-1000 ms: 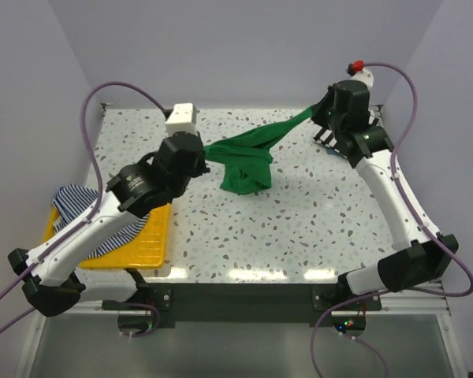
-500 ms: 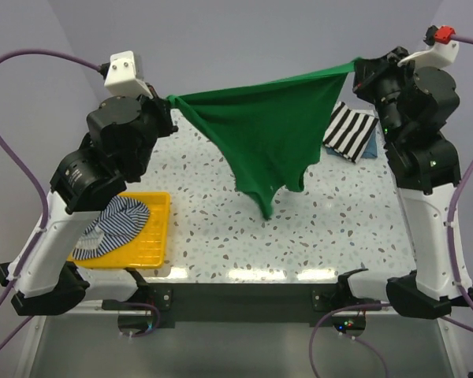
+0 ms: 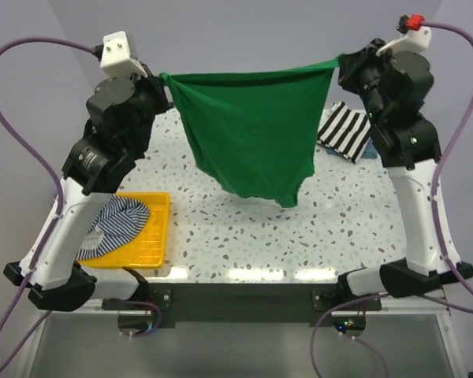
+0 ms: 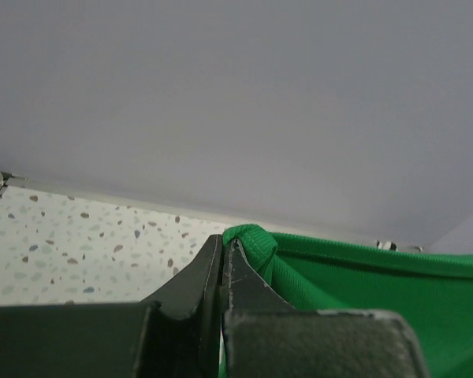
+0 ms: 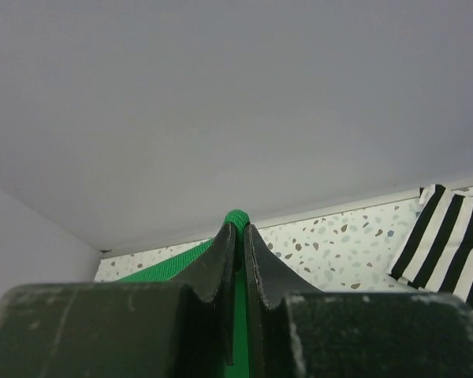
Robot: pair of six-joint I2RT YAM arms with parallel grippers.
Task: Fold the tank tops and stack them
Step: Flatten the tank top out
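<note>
**Setting.** Pale grey walls are enclosing a speckled white bench (image 3: 221, 228), viewed from above and behind the two arms.

**Item 1, green tank top** (image 3: 252, 134). It is hanging in the air over the far middle of the bench, strung between the arms. A second ago it was lying low and bunched. Half a second ago it was sagging to a point. Now its top edge is running taut and nearly level, and the body is dropping as a broad sheet with a rumpled lower edge. Whether that edge is clearing the bench cannot be told.

**Item 2, left fingers** (image 3: 162, 80). They are pinching shut on the top's left corner. In the wrist view a rolled green hem is bulging from the closed tips (image 4: 219, 264).

**Item 3, right fingers** (image 3: 338, 64). They are clamping shut on the opposite corner (image 5: 230, 252) and riding much higher than a second ago.

**Item 4, navy-and-white striped tank top** (image 3: 114, 224). It is lying crumpled in the yellow tray (image 3: 154, 236) at the near left, untouched.

**Item 5, black-and-white striped cloth** (image 3: 345, 132). It is lying at the far right, beside the right arm.

**Assessment.** The spreading step is looking nearly complete. The green top is opening wide enough to be laid flat. Folding and stacking the green top are both still waiting to begin.
</note>
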